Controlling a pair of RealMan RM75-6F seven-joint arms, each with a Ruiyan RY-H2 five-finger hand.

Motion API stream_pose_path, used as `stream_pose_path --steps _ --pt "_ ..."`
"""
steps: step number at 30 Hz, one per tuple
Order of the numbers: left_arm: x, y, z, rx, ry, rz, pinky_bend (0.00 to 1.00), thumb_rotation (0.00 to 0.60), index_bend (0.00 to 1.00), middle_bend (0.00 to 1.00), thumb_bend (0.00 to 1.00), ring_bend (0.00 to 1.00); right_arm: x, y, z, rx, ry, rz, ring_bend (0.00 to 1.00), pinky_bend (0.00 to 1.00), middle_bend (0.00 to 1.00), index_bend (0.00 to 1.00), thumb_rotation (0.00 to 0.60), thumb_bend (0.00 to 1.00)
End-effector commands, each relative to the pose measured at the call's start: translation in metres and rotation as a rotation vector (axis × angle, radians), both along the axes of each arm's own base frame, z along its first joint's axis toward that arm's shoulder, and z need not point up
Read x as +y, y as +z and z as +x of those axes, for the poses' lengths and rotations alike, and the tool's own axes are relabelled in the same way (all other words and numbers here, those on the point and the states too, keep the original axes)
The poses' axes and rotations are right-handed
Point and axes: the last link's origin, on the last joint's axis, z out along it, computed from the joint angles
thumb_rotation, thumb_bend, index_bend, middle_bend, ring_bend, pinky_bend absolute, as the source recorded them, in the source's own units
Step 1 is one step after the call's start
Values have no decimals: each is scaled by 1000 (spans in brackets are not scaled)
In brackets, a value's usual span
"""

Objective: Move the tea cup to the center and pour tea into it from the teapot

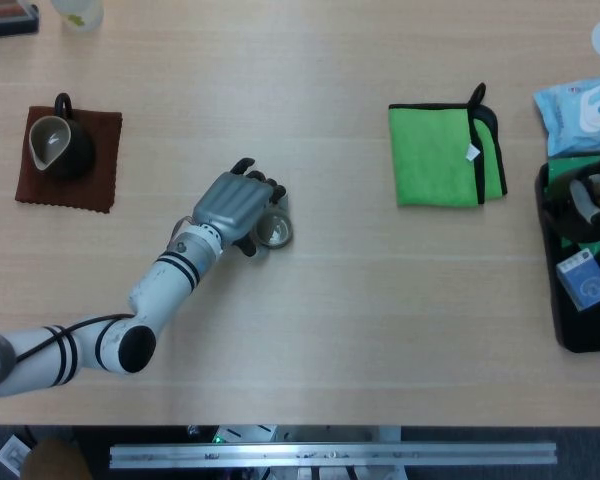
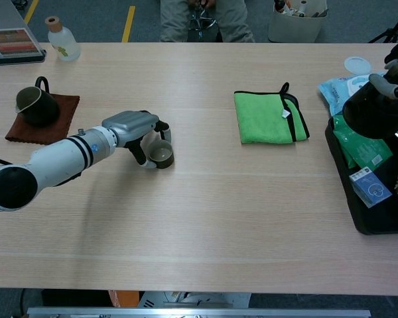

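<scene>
Far left, the dark teapot (image 1: 60,142) sits on its brown mat (image 1: 68,158), loop handle at the back and open spout forward; it looks glazed and rigid, probably weighty once tilted, so the handle is the place to take it. Moving right, the left hand (image 1: 234,206) curls round the small tea cup (image 1: 274,231), fingers wrapped on its far side and thumb on the near side, the cup upright on the pale wood table (image 1: 310,330), left of the middle. That cup looks light, hard and smooth, likely slippery and breakable, best held round its wall. Further right, a soft green cloth (image 1: 444,154) lies folded flat. Far right, the right hand (image 2: 388,79) hangs over a black tray (image 2: 358,212); whether it is spread or closed, I can't tell.
</scene>
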Motion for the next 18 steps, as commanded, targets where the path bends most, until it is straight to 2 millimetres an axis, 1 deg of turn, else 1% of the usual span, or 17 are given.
stream_pose_path --steps 1,7,11,18 --pt "0 -1 -1 7 2 -4 70 600 413 295 246 215 0 0 0 -1 0 1 908 232 953 977 532 393" --pt "0 1 1 12 0 -10 70 600 231 242 246 194 -1 0 -1 -2 -2 -1 909 232 954 977 531 393" --pt "0 5 4 11 -11 -10 70 600 155 215 246 186 -1 0 -1 -2 -1 1 909 232 953 977 536 393" --pt "-2 19 9 -4 -19 6 70 600 110 181 246 174 -2 -1 3 -7 12 5 908 232 954 977 542 395"
